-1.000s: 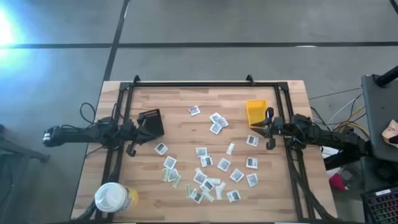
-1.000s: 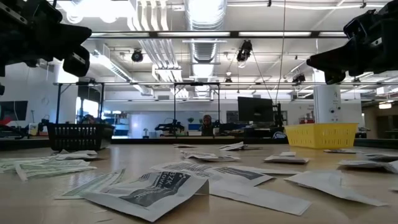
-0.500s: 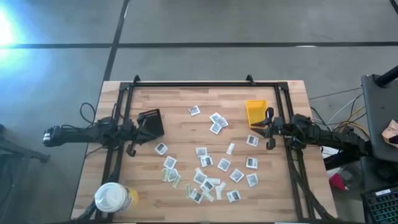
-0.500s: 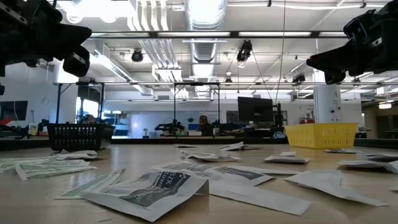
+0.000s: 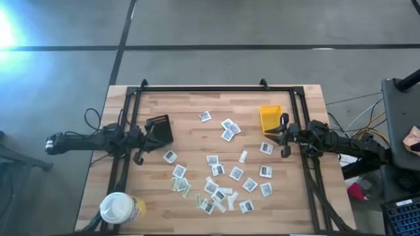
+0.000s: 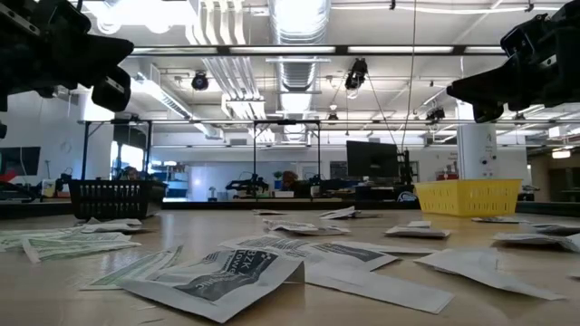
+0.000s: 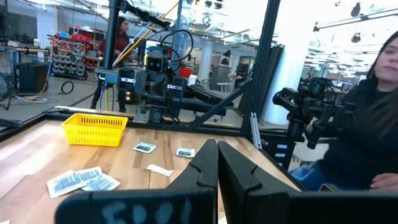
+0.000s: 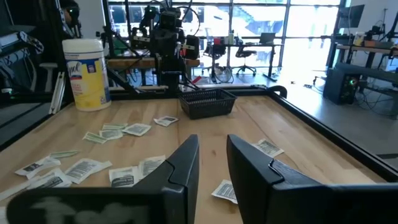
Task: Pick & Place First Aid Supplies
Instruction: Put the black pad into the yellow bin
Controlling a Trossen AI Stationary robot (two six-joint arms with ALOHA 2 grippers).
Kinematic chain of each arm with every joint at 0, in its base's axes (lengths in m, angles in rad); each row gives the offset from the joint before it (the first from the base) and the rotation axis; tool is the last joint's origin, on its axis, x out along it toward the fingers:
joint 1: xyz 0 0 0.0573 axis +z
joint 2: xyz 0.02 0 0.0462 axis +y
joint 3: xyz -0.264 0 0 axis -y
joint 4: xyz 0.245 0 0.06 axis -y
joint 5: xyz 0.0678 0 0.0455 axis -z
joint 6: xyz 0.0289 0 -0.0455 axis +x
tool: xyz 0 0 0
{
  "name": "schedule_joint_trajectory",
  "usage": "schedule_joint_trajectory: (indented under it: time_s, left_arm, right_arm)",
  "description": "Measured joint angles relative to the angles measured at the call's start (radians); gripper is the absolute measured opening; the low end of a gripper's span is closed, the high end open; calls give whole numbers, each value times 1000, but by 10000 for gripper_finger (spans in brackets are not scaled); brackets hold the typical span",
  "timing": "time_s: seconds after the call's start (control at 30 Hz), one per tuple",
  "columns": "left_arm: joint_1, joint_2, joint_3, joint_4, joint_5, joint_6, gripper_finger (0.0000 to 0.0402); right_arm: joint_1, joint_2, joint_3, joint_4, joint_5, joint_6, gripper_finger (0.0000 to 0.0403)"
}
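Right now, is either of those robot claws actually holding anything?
No. The left gripper is shut on nothing, and the right gripper stands open and empty. All the packets lie on the table.

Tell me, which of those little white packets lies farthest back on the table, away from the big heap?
The single packet at the far end of the table, between the black tray and the yellow bin. It lies alone, beyond every other packet.

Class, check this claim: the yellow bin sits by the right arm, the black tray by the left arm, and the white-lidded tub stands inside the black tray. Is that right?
Not quite. The white-lidded tub stands on the table's near left corner, well apart from the black tray, as the high view shows. The yellow bin by the right arm and the tray by the left arm are correct.
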Motion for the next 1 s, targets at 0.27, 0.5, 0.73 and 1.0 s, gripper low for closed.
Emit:
schedule_joint_trajectory:
  time_s: [0.27, 0.5, 0.73, 1.0]
  left_arm:
    - [0, 0, 0, 0, 0, 0, 5]
    - [0, 0, 0, 0, 0, 0, 5]
    - [0, 0, 0, 0, 0, 0, 5]
    - [0, 0, 0, 0, 0, 28, 5]
  right_arm:
    - [0, 0, 0, 0, 0, 0, 79]
    - [0, 0, 0, 0, 0, 0, 68]
    - [0, 0, 0, 0, 0, 0, 77]
    - [0, 0, 0, 0, 0, 0, 85]
